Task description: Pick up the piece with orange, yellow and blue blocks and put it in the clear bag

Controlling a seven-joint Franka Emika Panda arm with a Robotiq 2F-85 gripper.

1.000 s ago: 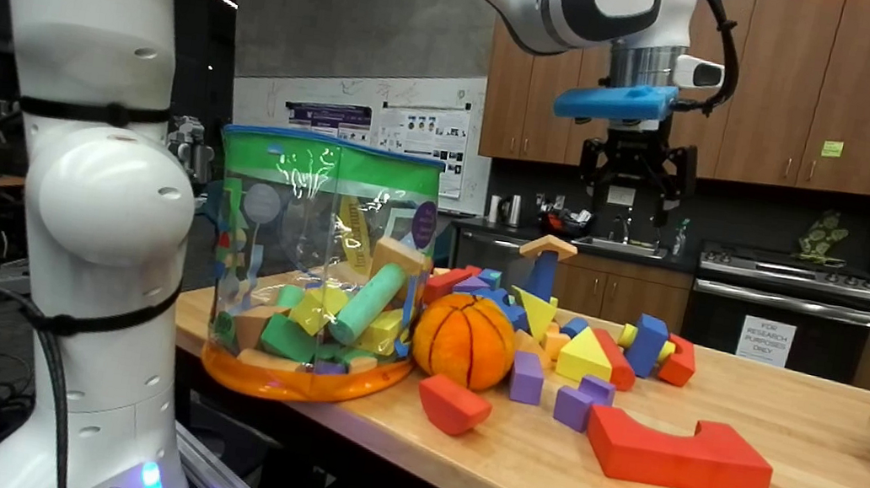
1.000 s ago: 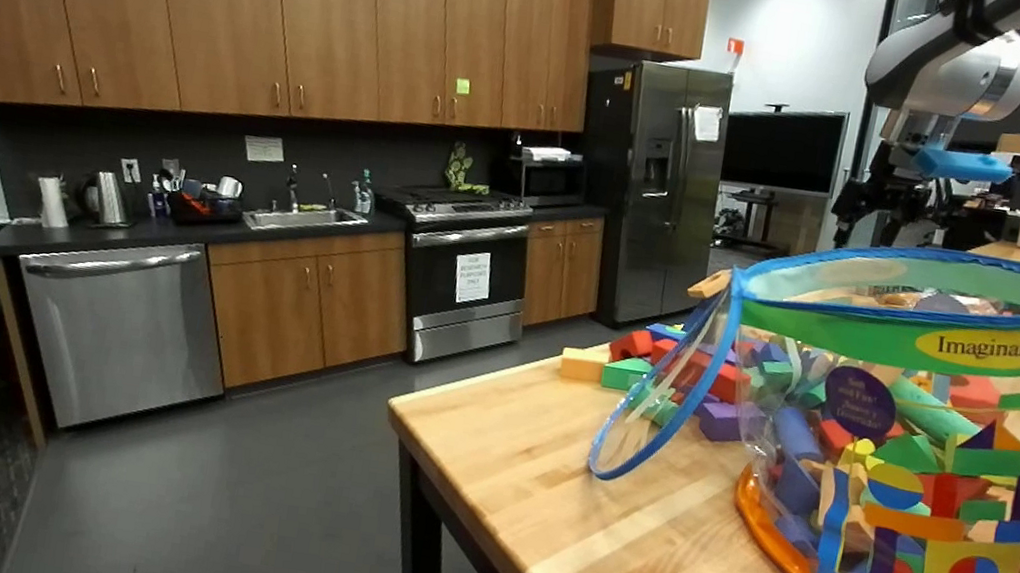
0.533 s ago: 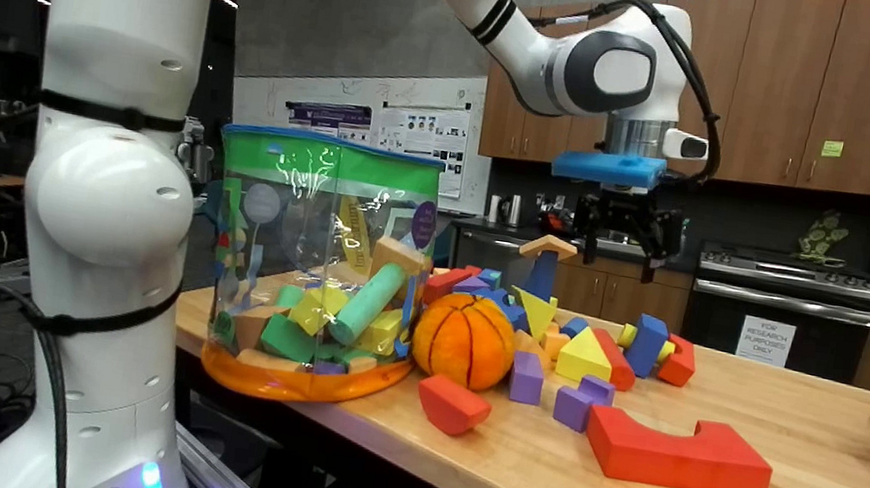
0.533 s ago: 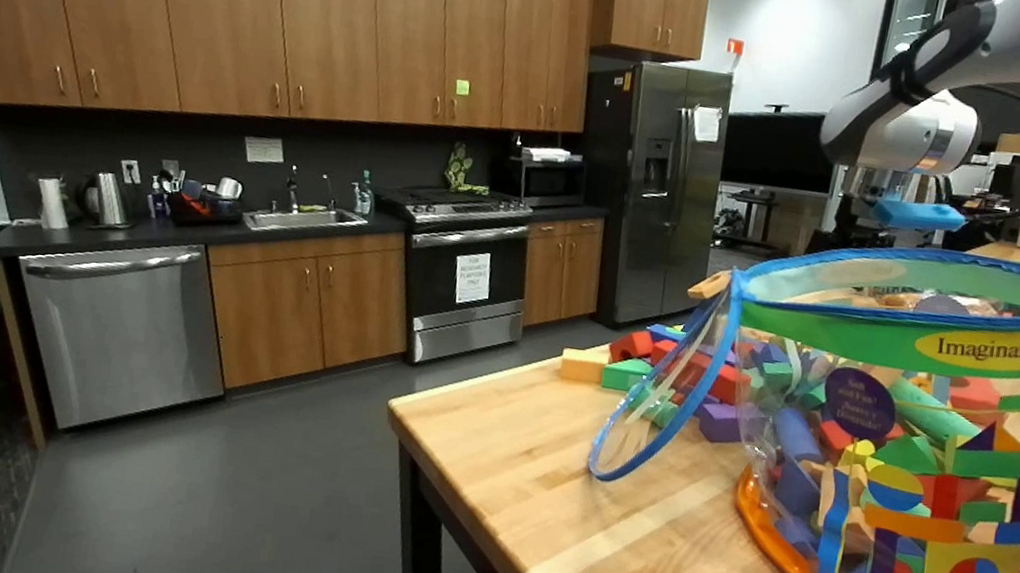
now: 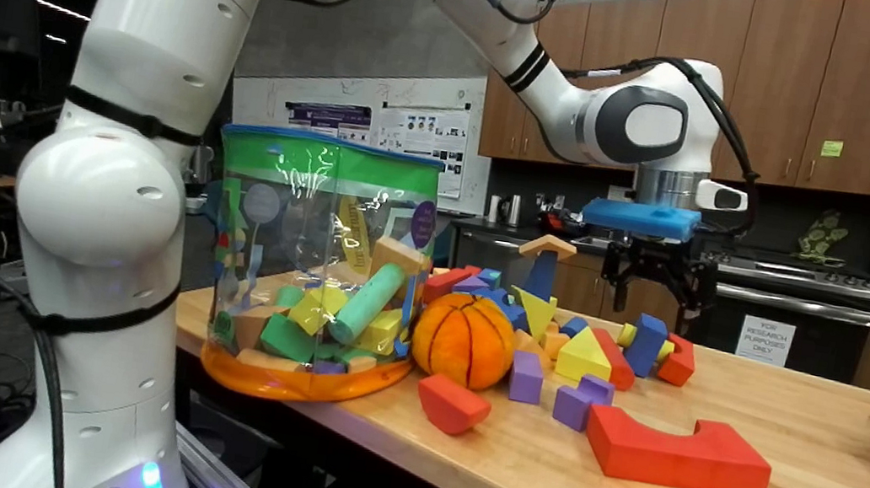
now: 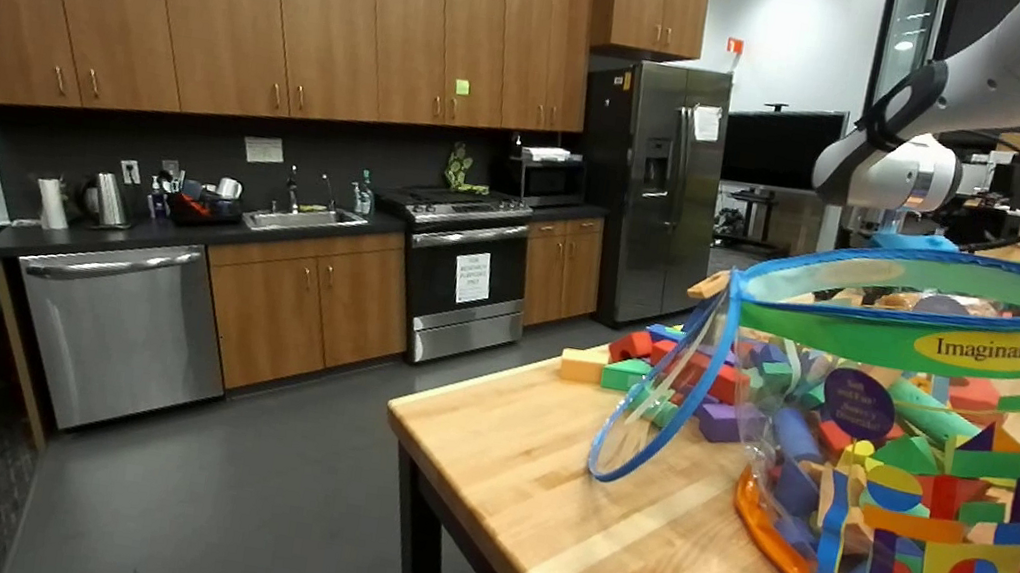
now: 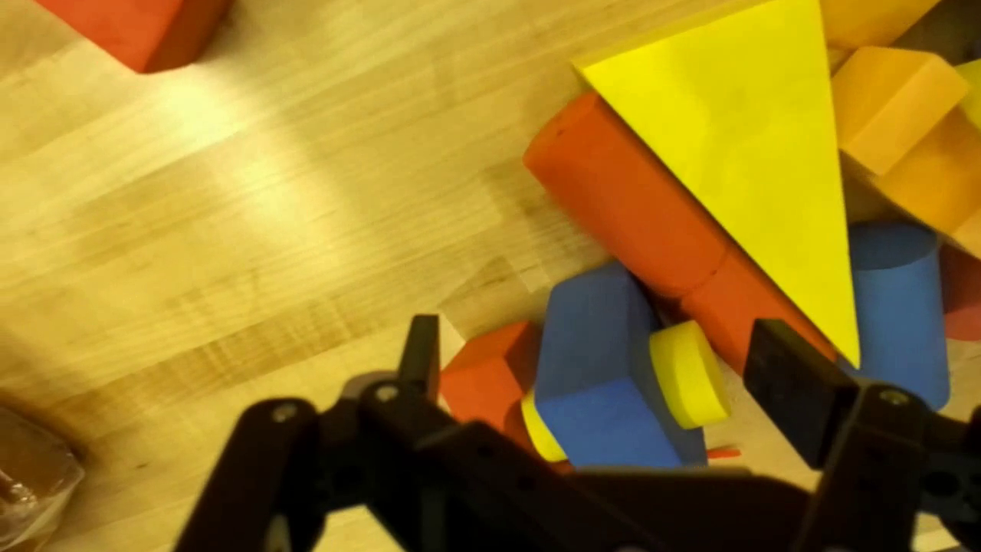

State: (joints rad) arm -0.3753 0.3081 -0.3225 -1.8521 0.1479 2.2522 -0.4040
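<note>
Your gripper [image 5: 652, 307] hangs over the table [image 5: 837, 471], its fingers [image 7: 797, 387] spread wide, pinching nothing. The piece with orange, yellow and blue blocks [image 5: 648, 348] sits on the table, right below it, I think. In the wrist view the blue block [image 7: 602, 364] shows in the gap between the fingers. The row runs from finger to finger: the orange end [image 7: 489, 373], which looks almost red, is nearest the finger on the left of that view, and the yellow peg [image 7: 691, 376] points toward the other one. So the next move is likely straight down, then a squeeze along the row. Watch the red rounded block [image 7: 634, 201] just beside the yellow peg: a finger could bump it. The clear bag [image 5: 381, 171] stands well apart from the piece.
</note>
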